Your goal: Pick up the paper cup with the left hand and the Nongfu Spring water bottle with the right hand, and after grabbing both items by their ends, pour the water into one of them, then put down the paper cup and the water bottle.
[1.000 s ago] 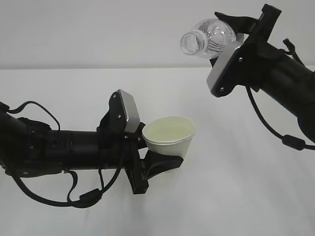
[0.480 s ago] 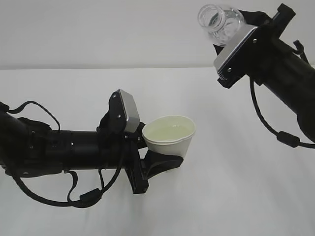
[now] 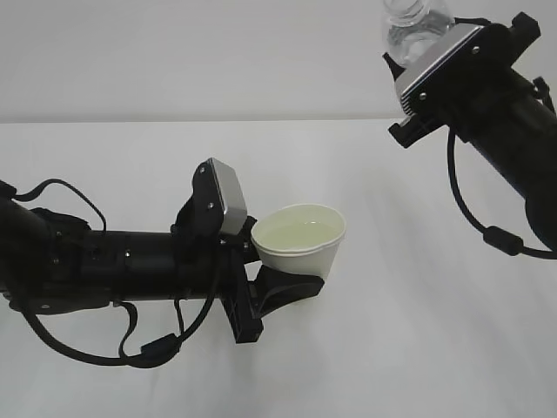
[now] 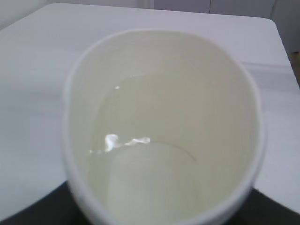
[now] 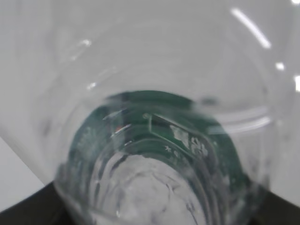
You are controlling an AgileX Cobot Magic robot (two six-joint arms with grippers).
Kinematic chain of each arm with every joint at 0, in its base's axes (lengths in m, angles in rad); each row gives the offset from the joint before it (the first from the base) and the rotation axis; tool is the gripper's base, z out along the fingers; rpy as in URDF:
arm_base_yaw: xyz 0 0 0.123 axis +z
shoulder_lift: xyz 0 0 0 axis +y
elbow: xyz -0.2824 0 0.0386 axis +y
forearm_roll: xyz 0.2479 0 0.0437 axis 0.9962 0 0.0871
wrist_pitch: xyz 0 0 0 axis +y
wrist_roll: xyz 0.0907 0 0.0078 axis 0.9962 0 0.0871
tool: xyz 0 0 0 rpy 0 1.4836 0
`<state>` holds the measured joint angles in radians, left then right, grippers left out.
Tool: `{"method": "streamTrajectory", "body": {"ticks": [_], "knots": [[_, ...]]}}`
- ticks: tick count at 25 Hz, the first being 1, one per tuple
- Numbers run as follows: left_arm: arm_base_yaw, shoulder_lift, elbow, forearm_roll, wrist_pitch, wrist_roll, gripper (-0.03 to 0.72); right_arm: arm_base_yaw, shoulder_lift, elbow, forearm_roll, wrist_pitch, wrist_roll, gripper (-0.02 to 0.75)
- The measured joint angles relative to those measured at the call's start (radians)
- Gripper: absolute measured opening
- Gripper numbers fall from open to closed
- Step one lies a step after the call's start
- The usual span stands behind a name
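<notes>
White table (image 3: 418, 331); left end effector (image 3: 283, 283) around paper cup (image 3: 300, 239), right (image 3: 435, 39) around bottle (image 3: 413, 22).

A plain white desk (image 3: 418, 348) fills the lower part of the exterior view, its matte surface evenly lit with only soft, faint shadows. Behind it stands a bare pale grey wall (image 3: 174, 52), meeting the desk's far edge in a straight horizontal line. In the left wrist view the desk's far edge ends in a rounded corner (image 4: 269, 21), and beyond it stand pale panels (image 4: 225, 5) split by thin vertical seams
</notes>
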<state>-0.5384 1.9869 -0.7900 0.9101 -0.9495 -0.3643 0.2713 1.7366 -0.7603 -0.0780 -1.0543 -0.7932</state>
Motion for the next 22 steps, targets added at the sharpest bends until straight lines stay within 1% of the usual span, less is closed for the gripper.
{"method": "streamTrajectory", "body": {"ticks": [5,11,15,22], "knots": [[0.0,0.0,0.0,0.0,0.0,0.0,0.388,0.0,0.0,0.006,0.043,0.014,0.044,0.452],[0.0,0.0,0.0,0.0,0.0,0.0,0.388,0.0,0.0,0.01,0.124,0.039,0.072,0.452],[0.0,0.0,0.0,0.0,0.0,0.0,0.388,0.0,0.0,0.021,0.163,0.046,0.129,0.452],[0.0,0.0,0.0,-0.002,0.0,0.0,0.388,0.0,0.0,0.025,0.245,0.141,0.206,0.452]]}}
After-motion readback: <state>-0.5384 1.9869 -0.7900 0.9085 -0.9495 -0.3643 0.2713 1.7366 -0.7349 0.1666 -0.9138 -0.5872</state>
